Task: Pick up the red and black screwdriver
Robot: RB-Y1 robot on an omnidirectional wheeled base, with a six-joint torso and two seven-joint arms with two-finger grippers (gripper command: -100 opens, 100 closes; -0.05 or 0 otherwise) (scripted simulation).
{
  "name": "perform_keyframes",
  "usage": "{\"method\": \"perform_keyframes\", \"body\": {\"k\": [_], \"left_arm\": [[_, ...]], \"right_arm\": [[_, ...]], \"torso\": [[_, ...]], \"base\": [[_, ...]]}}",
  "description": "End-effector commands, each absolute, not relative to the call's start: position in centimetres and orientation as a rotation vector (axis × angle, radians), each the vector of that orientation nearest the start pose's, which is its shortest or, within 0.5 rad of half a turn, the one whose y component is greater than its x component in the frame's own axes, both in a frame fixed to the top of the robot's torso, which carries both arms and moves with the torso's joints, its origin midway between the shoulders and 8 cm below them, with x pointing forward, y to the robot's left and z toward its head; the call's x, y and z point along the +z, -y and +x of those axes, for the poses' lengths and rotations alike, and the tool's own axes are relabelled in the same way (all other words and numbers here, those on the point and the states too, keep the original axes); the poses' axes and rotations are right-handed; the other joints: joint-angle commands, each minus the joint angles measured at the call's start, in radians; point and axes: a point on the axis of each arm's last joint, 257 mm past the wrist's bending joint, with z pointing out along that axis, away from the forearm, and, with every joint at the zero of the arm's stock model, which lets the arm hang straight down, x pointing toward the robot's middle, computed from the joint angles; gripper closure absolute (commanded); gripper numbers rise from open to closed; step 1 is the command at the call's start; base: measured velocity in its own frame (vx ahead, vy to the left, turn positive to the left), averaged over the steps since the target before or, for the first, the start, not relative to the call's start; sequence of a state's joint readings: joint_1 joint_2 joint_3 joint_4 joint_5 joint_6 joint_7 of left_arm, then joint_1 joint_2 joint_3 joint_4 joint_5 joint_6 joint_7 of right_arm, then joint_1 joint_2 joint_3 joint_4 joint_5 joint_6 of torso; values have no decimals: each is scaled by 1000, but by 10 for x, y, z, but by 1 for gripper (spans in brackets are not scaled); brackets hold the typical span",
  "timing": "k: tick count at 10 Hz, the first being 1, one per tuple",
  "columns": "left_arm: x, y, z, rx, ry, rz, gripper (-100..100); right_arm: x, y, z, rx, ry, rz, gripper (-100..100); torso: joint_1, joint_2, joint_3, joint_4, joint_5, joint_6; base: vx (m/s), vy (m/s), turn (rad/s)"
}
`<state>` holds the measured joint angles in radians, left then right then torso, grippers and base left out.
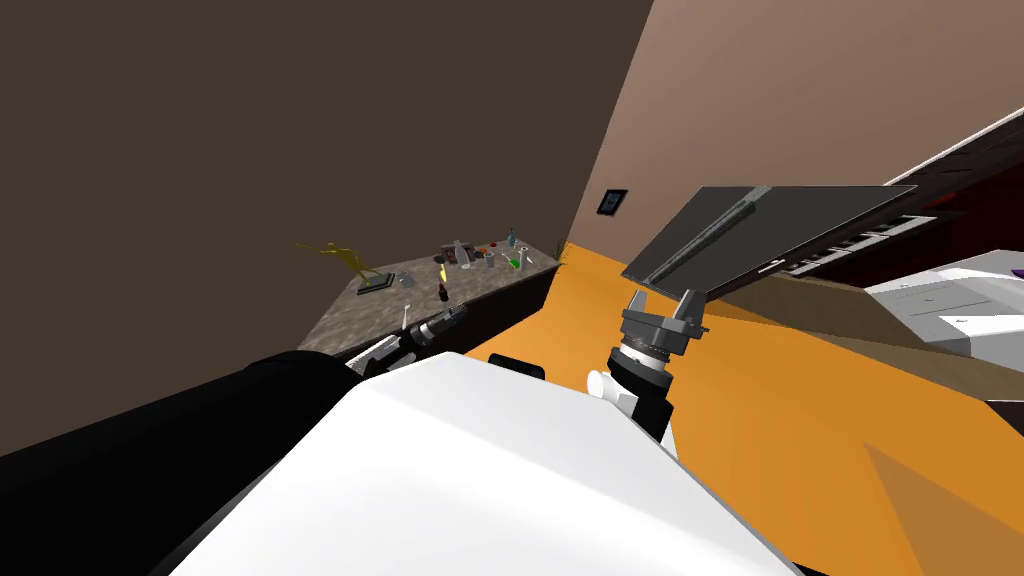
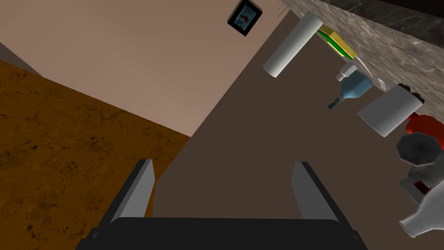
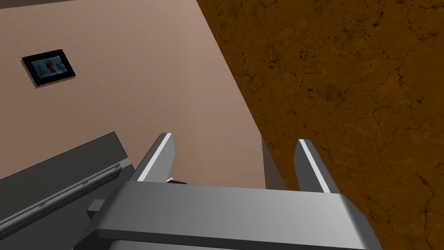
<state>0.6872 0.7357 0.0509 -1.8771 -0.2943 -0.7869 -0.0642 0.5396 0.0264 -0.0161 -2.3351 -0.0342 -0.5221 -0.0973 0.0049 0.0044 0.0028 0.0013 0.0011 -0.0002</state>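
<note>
So, the speckled counter (image 1: 345, 318) hugged the brown wall, with open orange floor (image 1: 800, 420) past its edge. Both hands were slack and spread: the left gripper (image 2: 223, 165) at the counter's front, the right gripper (image 1: 664, 300) under a dark grey panel (image 1: 760, 225). The screwdriver (image 1: 442, 293) stood just beyond our left gripper, tiny and hard to make out. The left wrist view caught a blue bottle (image 2: 353, 87) and a white cup (image 2: 390, 110) up close.
</note>
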Motion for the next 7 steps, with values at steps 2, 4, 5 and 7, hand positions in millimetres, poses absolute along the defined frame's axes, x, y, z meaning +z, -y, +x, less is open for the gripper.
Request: {"method": "perform_keyframes", "body": {"k": [2, 4, 5, 7], "left_arm": [[-213, -300, 285, -848, -1692, 123, -100], [-231, -311, 272, -788, -1775, 218, -100], [-231, -312, 271, -783, -1792, 248, -100], [-248, -324, 257, -724, -1871, 350, -100]], "right_arm": [[41, 293, 324, 1391, -511, 692, 0], [41, 293, 324, 1391, -511, 693, 0], [41, 293, 324, 1391, -511, 692, 0], [41, 293, 324, 1391, -511, 692, 0]], "torso": [[0, -1, 0, 0, 0, -1], [0, 0, 0, 0, 0, -1], [1, 0, 0, 0, 0, 0], [2, -2, -1, 0, 1, 0]], "base": [[-77, -6, -308], [-71, 2, -261], [-48, 11, -184], [-49, 23, -275]]}}
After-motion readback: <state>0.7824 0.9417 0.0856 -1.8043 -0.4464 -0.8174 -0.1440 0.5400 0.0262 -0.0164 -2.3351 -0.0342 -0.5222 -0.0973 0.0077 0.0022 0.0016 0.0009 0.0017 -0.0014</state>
